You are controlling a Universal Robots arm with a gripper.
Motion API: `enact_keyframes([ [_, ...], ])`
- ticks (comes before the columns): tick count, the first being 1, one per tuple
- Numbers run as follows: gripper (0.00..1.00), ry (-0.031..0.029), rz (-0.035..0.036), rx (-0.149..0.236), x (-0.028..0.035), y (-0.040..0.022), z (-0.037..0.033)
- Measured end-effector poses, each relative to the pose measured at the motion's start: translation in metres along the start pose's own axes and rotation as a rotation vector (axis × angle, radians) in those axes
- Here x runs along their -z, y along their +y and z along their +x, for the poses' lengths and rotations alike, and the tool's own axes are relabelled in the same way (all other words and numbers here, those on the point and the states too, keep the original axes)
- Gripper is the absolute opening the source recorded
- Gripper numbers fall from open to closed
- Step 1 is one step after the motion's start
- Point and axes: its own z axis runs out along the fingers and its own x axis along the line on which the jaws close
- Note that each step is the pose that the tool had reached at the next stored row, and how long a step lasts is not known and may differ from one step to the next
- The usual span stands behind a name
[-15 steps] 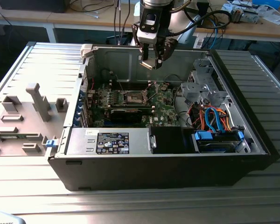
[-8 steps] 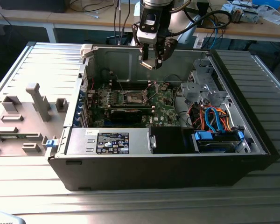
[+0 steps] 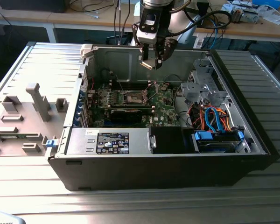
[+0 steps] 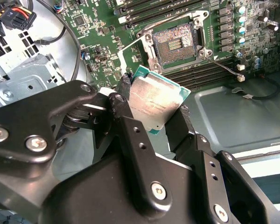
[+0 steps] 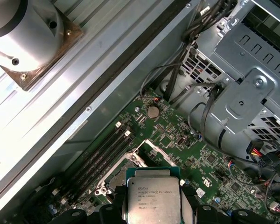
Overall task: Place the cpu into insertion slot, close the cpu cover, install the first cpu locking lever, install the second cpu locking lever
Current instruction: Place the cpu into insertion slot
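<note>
My gripper (image 3: pixel 150 62) hangs over the open computer case, shut on the cpu (image 3: pixel 147 65). In both wrist views the cpu (image 4: pixel 155 103) (image 5: pixel 153 199) is a silvery square with a teal-green edge, pinched at two opposite sides by the black fingers (image 4: pixel 125 83). Below it on the green motherboard (image 3: pixel 163 100) lies the insertion slot (image 4: pixel 174 43) (image 3: pixel 132 97), uncovered, its dark pin field showing. The cpu cover (image 4: pixel 134 55) stands swung up beside the slot. A thin wire lever (image 4: pixel 221 64) sticks out from the slot's other side. The cpu is well above the slot, not touching it.
Long memory slots (image 4: pixel 144 11) run next to the slot. A grey drive cage (image 3: pixel 199 88) with orange and blue cables (image 3: pixel 214 119) fills the case on the exterior view's right. The power supply (image 3: pixel 109 142) lies along the near wall. A grey board with upright grey holders lies to the exterior view's left.
</note>
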Motion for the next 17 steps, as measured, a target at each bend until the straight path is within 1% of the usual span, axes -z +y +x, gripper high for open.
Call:
enact_keyframes([
  [17,0.55,-0.0008,-0.0001,-0.010,-0.0003,0.0000,0.0000],
])
